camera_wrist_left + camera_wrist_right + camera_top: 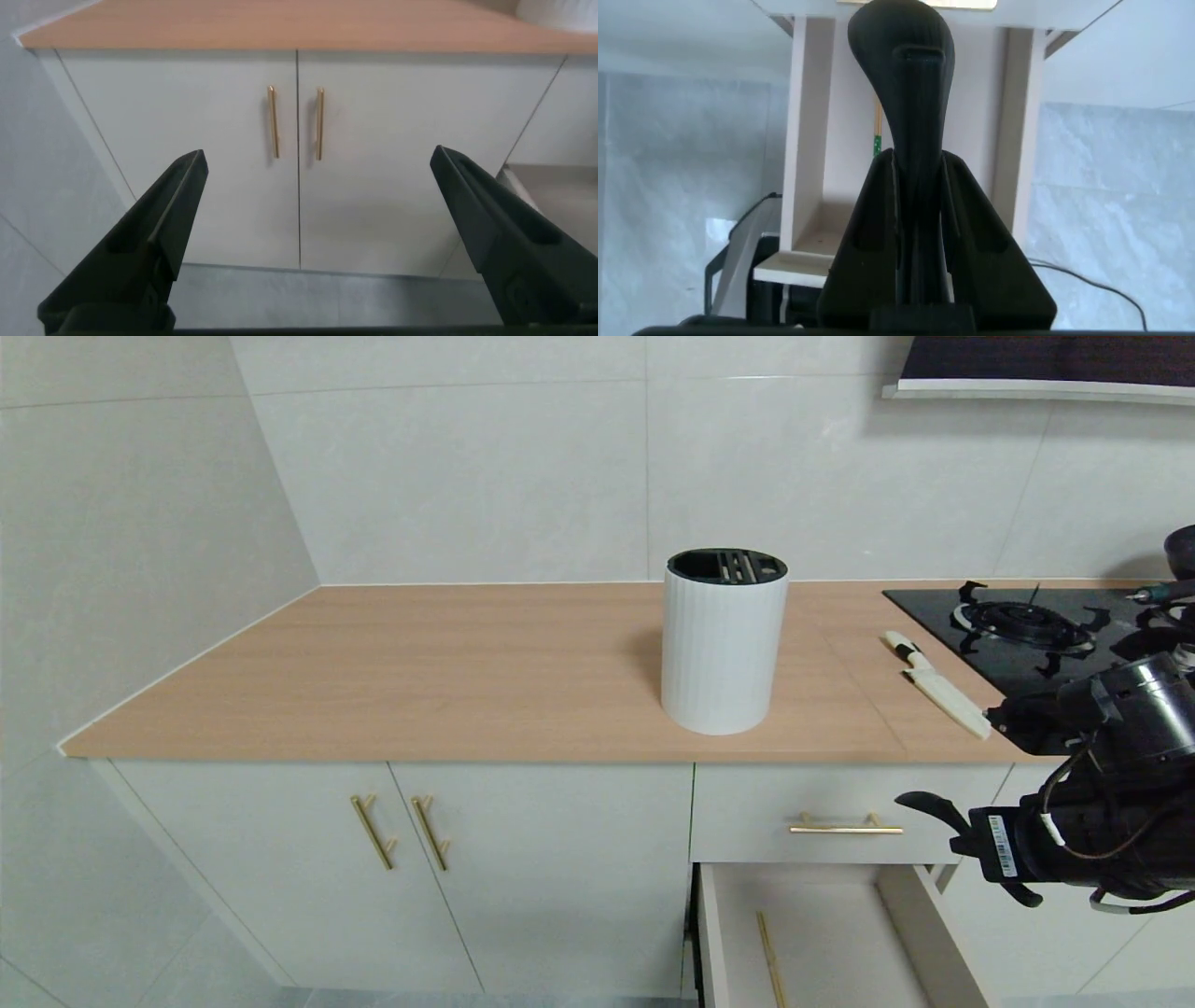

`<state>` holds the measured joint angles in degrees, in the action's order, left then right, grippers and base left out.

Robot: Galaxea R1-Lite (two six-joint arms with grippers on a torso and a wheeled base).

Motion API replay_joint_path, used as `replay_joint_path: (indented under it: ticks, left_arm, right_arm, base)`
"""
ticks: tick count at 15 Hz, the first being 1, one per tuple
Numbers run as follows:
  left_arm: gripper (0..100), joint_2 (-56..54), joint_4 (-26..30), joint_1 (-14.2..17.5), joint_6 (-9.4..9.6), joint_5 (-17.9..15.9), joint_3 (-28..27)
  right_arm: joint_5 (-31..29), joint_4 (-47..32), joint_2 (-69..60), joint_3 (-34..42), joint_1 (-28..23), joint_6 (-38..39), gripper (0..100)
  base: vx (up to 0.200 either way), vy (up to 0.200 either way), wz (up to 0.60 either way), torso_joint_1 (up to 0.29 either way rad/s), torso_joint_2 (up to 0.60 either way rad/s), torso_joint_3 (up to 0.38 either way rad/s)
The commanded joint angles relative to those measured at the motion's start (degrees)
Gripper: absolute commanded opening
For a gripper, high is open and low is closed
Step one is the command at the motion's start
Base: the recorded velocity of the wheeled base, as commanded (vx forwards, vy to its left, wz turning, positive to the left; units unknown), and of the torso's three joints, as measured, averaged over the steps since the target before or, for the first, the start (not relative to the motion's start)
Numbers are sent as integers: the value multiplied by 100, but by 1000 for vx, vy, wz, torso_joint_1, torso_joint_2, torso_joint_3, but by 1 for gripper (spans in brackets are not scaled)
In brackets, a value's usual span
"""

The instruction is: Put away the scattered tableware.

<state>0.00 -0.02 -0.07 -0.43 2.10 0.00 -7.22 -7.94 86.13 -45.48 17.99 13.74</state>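
Observation:
A cream-handled knife (936, 687) lies on the wooden countertop (467, 663), between the white ribbed utensil holder (723, 644) with a black slotted top and the stove (1027, 625). Below the counter a drawer (901, 919) stands pulled out, with a thin wooden chopstick (770, 957) lying in it. My right gripper (921, 801) holds a black spoon, in front of the closed upper drawer and above the pulled-out one. In the right wrist view its fingers (901, 56) are closed on the spoon, with the drawer (808, 140) and the chopstick (876, 126) beyond. My left gripper (313, 233) is open and empty, facing the cabinet doors.
The black gas stove takes up the right end of the counter. Two cabinet doors with gold handles (294, 121) sit under the counter's left part. The closed upper drawer has a gold handle (845, 826). A tiled wall runs behind and along the left.

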Motion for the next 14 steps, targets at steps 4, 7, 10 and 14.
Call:
replay_joint_path:
  ticks: [4,7,10,14]
  left_arm:
    - [100,0,-6,-1,-1,1,0]
    - [100,0,-6,-1,-1,1,0]
    - [100,0,-6,-1,-1,1,0]
    - [100,0,-6,7,-1,1,0]
  right_arm:
    - [1,3,97,40,11,-3,0]
    - [1,3,115,40,11,-3,0]
    - [1,3,132,57,11,-3,0]
    - [1,55,229,101,46,-3,0]
  base:
    - [0,0,0,-174,478,303]
    - [0,0,0,-175,478,316]
    - [0,0,0,-147,468,323]
    - [0,0,0,-117,456,338]
